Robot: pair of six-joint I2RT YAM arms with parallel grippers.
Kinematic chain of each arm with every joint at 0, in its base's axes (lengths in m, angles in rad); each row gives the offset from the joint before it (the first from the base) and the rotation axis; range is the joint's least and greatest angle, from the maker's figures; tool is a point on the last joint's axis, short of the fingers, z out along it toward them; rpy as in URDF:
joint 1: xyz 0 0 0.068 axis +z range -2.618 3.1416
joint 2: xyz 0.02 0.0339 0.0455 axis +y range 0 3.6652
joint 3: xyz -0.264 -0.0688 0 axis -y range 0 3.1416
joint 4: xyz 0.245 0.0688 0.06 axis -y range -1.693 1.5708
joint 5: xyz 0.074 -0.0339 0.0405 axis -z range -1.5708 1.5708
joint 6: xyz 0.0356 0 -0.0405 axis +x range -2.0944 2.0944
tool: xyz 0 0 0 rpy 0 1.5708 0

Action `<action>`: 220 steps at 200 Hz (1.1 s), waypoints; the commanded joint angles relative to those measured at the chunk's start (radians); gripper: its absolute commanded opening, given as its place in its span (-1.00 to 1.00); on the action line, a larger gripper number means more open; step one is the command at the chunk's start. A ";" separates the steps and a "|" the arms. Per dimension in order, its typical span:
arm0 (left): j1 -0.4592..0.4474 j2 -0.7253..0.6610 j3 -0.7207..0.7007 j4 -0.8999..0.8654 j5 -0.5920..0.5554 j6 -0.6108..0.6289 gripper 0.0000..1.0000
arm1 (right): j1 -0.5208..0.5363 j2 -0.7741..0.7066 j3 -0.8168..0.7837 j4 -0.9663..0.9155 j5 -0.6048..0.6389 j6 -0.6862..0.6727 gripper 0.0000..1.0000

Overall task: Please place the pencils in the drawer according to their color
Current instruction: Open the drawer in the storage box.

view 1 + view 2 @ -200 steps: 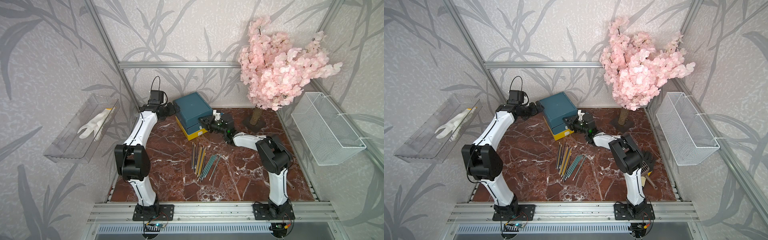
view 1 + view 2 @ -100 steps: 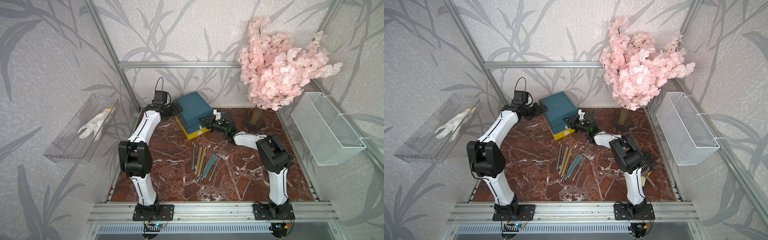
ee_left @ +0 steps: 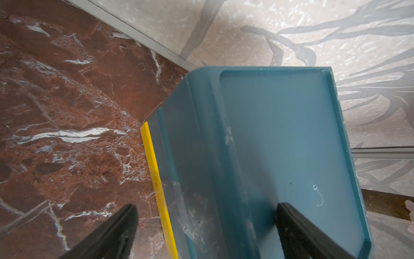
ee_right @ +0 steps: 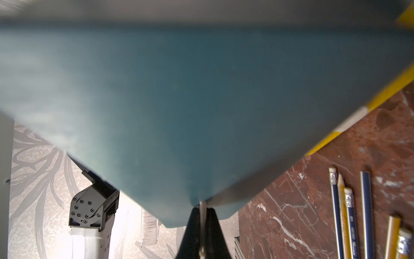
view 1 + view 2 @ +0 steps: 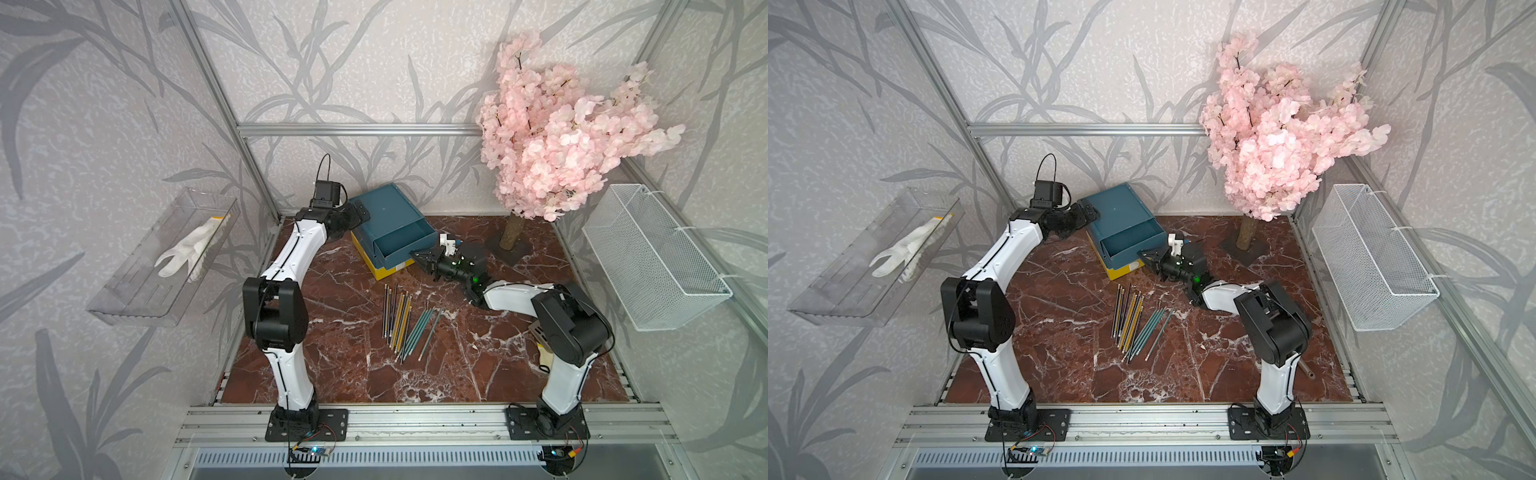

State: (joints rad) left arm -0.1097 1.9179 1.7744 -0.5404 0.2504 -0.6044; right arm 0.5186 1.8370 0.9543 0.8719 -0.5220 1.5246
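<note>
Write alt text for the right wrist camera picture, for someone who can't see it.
The right gripper is shut on a thin pale pull tab at the front of a blurred teal drawer that fills most of the picture. Blue and yellow pencils lie beside it on the red marble table.

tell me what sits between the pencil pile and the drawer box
Nothing. Only a short strip of bare marble tabletop separates the pencils from the drawer, as both top views show.

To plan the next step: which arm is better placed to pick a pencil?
Probably right: right gripper, shut on the pull tab of the drawer, sits nearest the pencils; left gripper, open, straddles its far corner.
</note>
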 commanded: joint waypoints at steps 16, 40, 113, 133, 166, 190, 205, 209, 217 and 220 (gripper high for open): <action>-0.019 0.037 0.018 -0.014 -0.029 -0.003 1.00 | -0.009 -0.093 -0.099 0.041 0.022 0.006 -1.00; -0.025 0.044 0.020 -0.011 -0.031 -0.005 1.00 | -0.009 -0.126 -0.153 0.058 0.027 0.018 -1.00; -0.035 0.057 0.039 -0.007 -0.026 -0.005 1.00 | -0.009 -0.211 -0.257 0.053 0.040 0.040 -0.72; -0.035 0.056 0.050 -0.010 -0.020 -0.006 1.00 | -0.009 -0.242 -0.259 0.014 0.027 0.019 0.15; -0.035 0.040 0.071 -0.016 -0.005 0.002 1.00 | -0.017 -0.340 -0.275 -0.129 0.019 -0.051 0.99; -0.035 0.008 0.079 -0.018 0.004 0.009 1.00 | -0.029 -0.449 -0.290 -0.341 0.020 -0.139 0.99; -0.035 -0.019 0.081 -0.021 0.007 0.016 1.00 | -0.033 -0.537 -0.280 -0.551 0.042 -0.237 0.99; -0.035 -0.028 0.079 -0.021 0.005 0.018 1.00 | -0.034 -0.561 -0.269 -0.617 0.053 -0.270 0.99; -0.035 -0.042 0.078 -0.024 0.007 0.018 1.00 | -0.033 -0.605 -0.233 -0.784 0.084 -0.357 0.99; -0.035 -0.050 0.078 -0.026 0.004 0.021 1.00 | -0.034 -0.619 -0.217 -0.854 0.097 -0.389 0.99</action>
State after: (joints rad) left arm -0.1394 1.9411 1.8183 -0.5407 0.2459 -0.6052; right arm 0.4904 1.3327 0.6743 0.4915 -0.4847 1.3766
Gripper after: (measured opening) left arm 0.999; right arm 0.997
